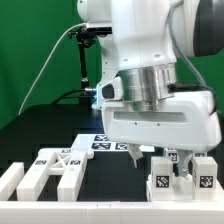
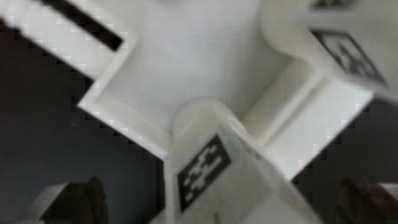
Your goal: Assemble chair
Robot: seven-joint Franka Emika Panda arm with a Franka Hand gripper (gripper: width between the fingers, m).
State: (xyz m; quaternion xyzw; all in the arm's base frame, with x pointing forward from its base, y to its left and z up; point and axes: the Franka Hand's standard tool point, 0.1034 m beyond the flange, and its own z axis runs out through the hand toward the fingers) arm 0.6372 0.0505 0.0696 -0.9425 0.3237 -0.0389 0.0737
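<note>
Several white blocky chair pieces lie on the black table. In the exterior view, open frame-like pieces (image 1: 60, 165) lie at the left. Chunky pieces with square tags (image 1: 160, 183) stand at the right, one more beside them (image 1: 205, 172). My gripper (image 1: 160, 158) hangs just above the right-hand pieces. The wrist view is blurred. It shows a white piece with a tag (image 2: 210, 160) between my fingers, joined to a larger white part (image 2: 196, 70). The gripper (image 2: 217, 205) is open, and dark gaps separate both fingers (image 2: 71, 200) from the piece.
The marker board (image 1: 100, 143) lies flat behind the pieces, in the middle of the table. A low white rail (image 1: 110, 204) runs along the front edge. A dark stand with a cable (image 1: 85, 60) rises at the back before a green backdrop.
</note>
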